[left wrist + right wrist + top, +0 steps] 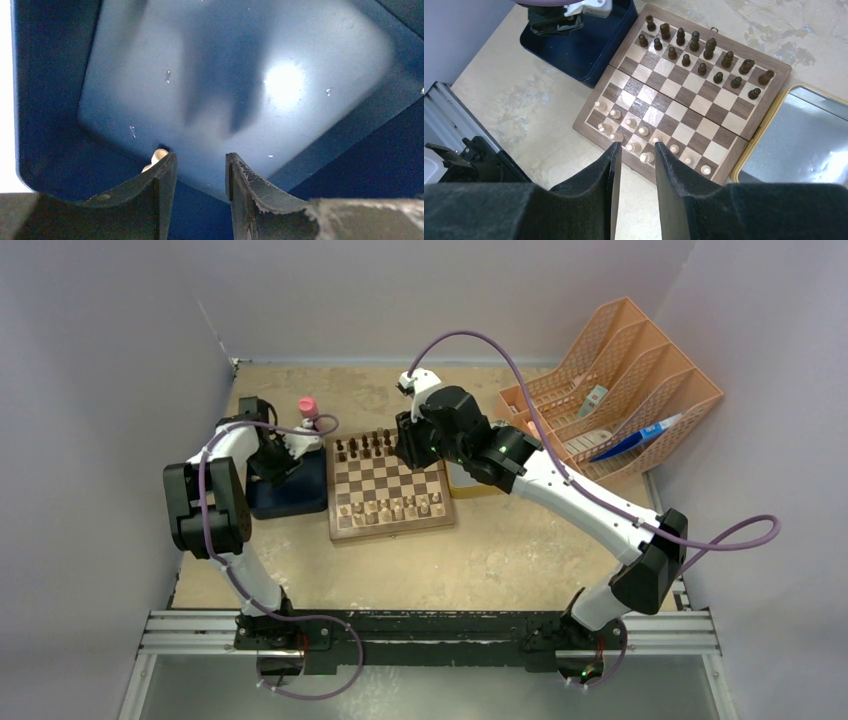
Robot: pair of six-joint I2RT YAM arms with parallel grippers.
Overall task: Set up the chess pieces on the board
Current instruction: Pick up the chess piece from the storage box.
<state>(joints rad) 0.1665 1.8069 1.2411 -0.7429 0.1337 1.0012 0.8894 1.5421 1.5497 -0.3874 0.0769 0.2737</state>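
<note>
**A:** Top view: board position?
**B:** The board (390, 488) lay mid-table. The left gripper (283, 462) was over the blue tray (295, 502).
**A:** Left wrist?
**B:** The jaws stood apart and empty. One pale piece (159, 156) lay beside a finger.
**A:** Right wrist?
**B:** The right gripper (636, 147) was narrowly parted and empty above the pale pieces (643, 131). The dark pieces (694, 41) lined the far rows.

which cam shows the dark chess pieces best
Right wrist view: the dark chess pieces stand in two rows along one edge of the board. The top external view shows them tiny, some behind the right arm. The left wrist view, inside the blue tray, shows none.
</note>
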